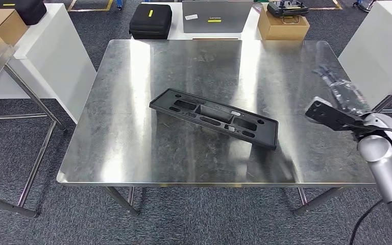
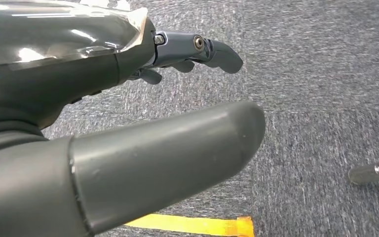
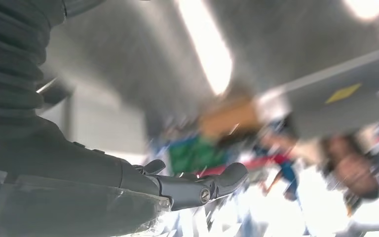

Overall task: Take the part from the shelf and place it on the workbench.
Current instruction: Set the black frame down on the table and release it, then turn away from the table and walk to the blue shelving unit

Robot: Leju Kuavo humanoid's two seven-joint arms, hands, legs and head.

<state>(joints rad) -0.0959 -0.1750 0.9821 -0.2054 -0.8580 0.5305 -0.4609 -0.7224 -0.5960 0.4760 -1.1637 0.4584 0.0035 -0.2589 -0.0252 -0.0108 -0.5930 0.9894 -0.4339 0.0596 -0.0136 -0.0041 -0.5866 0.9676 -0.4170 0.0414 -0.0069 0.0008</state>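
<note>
Your black plastic part [image 1: 214,118] already lies flat mid-workbench [image 1: 117,148], touching neither hand. Right hand [image 3: 197,185] is empty, fingers loosely apart, near the bench's right edge; swing it low and you could clip the bench. Left hand [image 2: 128,133] hangs empty over carpet.

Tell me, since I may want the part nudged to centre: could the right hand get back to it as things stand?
Probably yes. The part lies flat on the workbench with bare steel all round it. The right hand holds nothing, and its arm is at the near right corner with nothing between.
</note>
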